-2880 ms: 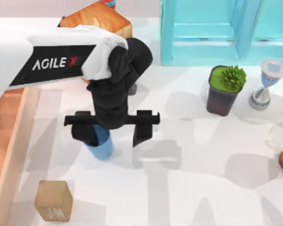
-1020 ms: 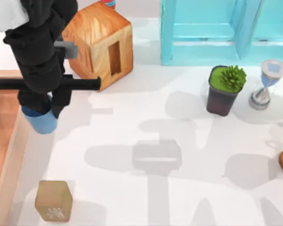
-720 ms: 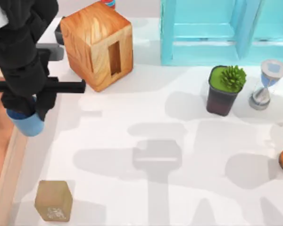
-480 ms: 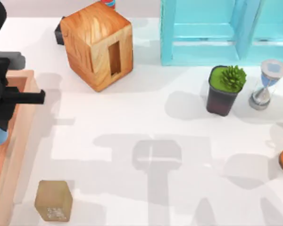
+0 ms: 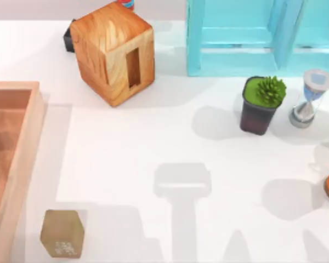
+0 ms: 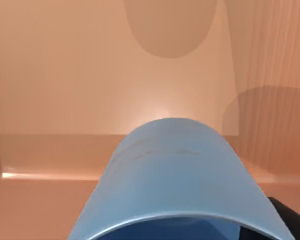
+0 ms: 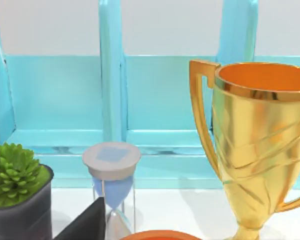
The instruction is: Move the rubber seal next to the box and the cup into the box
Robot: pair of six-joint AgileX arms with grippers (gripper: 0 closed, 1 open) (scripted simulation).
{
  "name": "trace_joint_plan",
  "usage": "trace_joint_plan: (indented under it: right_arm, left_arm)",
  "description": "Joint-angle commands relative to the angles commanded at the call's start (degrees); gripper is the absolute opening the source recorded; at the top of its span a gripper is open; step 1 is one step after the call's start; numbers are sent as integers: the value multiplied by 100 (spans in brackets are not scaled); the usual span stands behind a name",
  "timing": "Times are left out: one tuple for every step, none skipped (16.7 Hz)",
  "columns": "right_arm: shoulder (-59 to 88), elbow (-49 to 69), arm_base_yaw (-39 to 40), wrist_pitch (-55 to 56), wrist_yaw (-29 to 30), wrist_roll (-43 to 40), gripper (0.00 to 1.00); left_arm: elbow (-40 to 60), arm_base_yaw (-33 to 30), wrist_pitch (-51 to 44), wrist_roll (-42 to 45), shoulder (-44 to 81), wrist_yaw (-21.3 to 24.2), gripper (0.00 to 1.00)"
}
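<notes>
Left wrist view shows the cup point(image 6: 172, 175) close under the camera, rim nearest the lens and long axis pointing away, above the box point(image 6: 65, 90) floor; whether the left jaws clamp it cannot be told. Top view: rubber seal point(image 5: 62, 234) upright on the worktop point(image 5: 153, 142), just beside the box's right wall, with open room to its right.

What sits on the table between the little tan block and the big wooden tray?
Nothing: the top view shows bare table between the block and the tray.
</notes>
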Motion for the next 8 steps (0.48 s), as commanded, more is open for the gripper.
trace_joint_plan:
  right_arm:
    - [0, 0, 0, 0, 0, 0, 100]
    - [0, 0, 0, 0, 0, 0, 100]
    - [0, 0, 0, 0, 0, 0, 100]
    - [0, 0, 0, 0, 0, 0, 100]
    - [0, 0, 0, 0, 0, 0, 100]
    - [0, 0, 0, 0, 0, 0, 100]
    - [0, 0, 0, 0, 0, 0, 100]
    - [0, 0, 0, 0, 0, 0, 100]
  left_arm:
    - [-40, 32, 12, 54, -45, -6, 0]
    - [-43, 34, 13, 59, -49, -6, 0]
    - [-43, 34, 13, 59, -49, -6, 0]
    - [-43, 34, 13, 59, -49, -6, 0]
    - [-29, 10, -2, 59, -23, -16, 0]
    - [-22, 0, 12, 72, -19, -21, 0]
    - [11, -48, 84, 133, 7, -45, 0]
    - [62, -116, 205, 231, 58, -81, 0]
